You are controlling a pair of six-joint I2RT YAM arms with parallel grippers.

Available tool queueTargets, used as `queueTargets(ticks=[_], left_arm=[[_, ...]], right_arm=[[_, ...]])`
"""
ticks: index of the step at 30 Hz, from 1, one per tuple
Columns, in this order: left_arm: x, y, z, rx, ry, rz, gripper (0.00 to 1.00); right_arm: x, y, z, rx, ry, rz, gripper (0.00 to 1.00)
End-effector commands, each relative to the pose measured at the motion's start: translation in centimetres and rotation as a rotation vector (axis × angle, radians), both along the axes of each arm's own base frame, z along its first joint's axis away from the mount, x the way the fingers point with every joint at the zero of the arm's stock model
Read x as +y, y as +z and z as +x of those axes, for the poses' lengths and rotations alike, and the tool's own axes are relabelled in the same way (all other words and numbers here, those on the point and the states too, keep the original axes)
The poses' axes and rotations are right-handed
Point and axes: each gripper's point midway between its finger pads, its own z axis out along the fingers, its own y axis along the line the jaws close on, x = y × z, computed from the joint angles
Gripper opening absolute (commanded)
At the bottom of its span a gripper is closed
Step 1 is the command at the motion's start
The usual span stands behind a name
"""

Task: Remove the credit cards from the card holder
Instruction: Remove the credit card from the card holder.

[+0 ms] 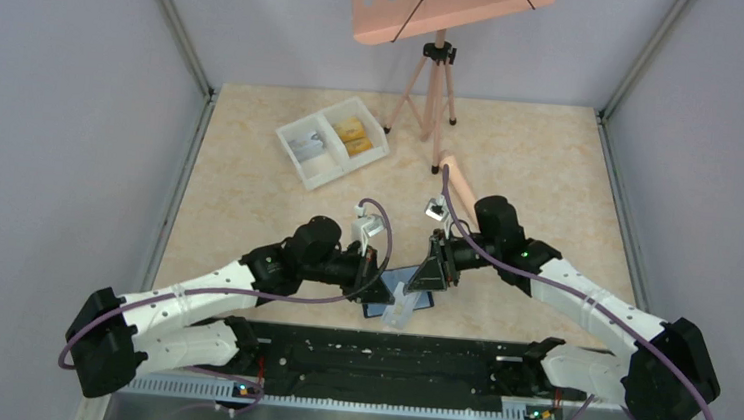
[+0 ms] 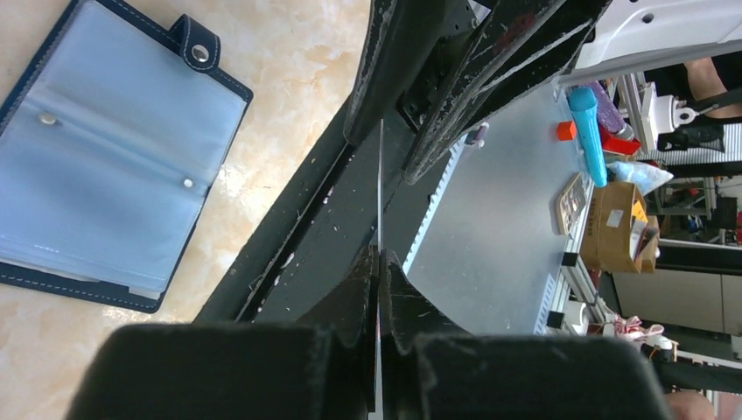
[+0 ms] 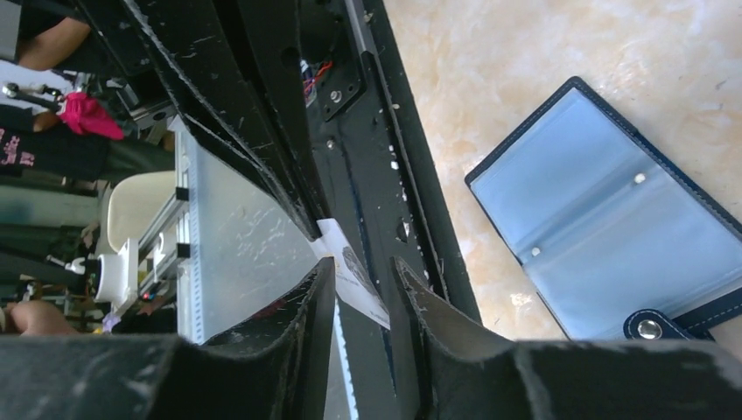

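Looks nearly finished: clamps one pale card [image 3: 338,250] tight in the left gripper [image 2: 381,262] near the unfolded, empty-looking card holder [image 2: 105,175], right gripper [image 3: 363,267] jaws apart around it, other credit cards [image 1: 354,134] in the tray [image 1: 303,166] well beyond.

Stitched blue card holder [image 2: 105,166], glossy plastic sleeves [image 3: 604,227], smooth marble-look table [image 1: 542,163], plastic tray [image 1: 295,160]

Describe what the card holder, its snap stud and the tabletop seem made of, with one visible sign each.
Card holder: dark blue cover with pale edge stitching, probably leather or imitation; inner sleeves look like translucent glossy plastic. Snap stud: shiny silver, likely metal. Tabletop: smooth beige with marble veining; stone or printed laminate, cannot tell.
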Motion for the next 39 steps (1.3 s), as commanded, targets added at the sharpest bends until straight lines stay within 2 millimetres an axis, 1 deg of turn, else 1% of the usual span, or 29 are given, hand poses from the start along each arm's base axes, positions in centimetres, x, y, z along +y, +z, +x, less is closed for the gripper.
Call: queueTargets(ticks=[1,3,7,10,16,17,18,21,22,23,24,26,28,30,31,34,39], left_arm=[[-1.3,2.7,0.3,-0.053,-0.05,-0.08,0.0],[-1.4,2.6,0.4,-0.048,-0.051,-0.079,0.0],[-1.6,2.9,0.8,-0.052,-0.042,-0.09,0.0],[-1.6,3.2,1.2,-0.057,-0.039,-0.097,0.0],[-1.1,3.2,1.8,-0.059,-0.028,-0.086,0.0],[-1.0,3.1,2.0,-0.053,-0.019,-0.08,0.01],[-0.8,3.0,2.2,-0.043,-0.003,-0.07,0.08],[0.3,2.7,3.5,-0.033,0.076,-0.046,0.33],[0.9,2.7,4.2,-0.036,0.111,-0.044,0.45],[1.6,2.8,4.8,-0.033,0.147,-0.045,0.54],[2.3,3.0,5.7,-0.03,0.187,-0.055,0.57],[3.8,4.0,7.0,-0.031,0.256,-0.099,0.59],[5.2,4.6,8.3,-0.036,0.336,-0.127,0.59],[5.8,5.2,8.8,-0.046,0.376,-0.154,0.6],[5.9,5.5,8.8,-0.043,0.385,-0.173,0.61],[5.4,6.5,8.7,-0.027,0.375,-0.248,0.6],[4.6,7.5,8.6,0.02,0.356,-0.335,0.6]], right_arm=[[0.2,1.8,-0.2,-0.051,0.051,0.065,0.26],[0.2,2.2,-0.6,-0.052,0.061,0.092,0.19],[0.3,3.0,-1.3,-0.031,0.09,0.143,0.08],[0.2,3.0,-1.8,-0.008,0.104,0.152,0.0],[0.3,4.0,-2.2,-0.002,0.124,0.192,0.0],[0.4,4.1,-2.0,-0.001,0.103,0.188,0.0],[0.5,4.2,-1.5,0.001,0.074,0.184,0.0],[0.9,4.3,0.3,0.035,-0.048,0.166,0.0],[1.0,4.3,1.2,0.048,-0.1,0.16,0.0],[1.1,4.2,2.0,0.064,-0.152,0.154,0.0],[1.2,4.4,2.6,0.073,-0.193,0.158,0.0],[1.5,4.8,3.4,0.102,-0.248,0.189,0.0],[1.8,5.7,4.1,0.121,-0.29,0.228,0.0],[1.9,6.6,4.8,0.142,-0.336,0.254,0.0],[1.9,6.9,5.3,0.146,-0.366,0.262,0.0],[1.6,7.7,6.7,0.149,-0.465,0.288,0.0],[1.4,9.0,7.5,0.158,-0.528,0.364,0.0]])
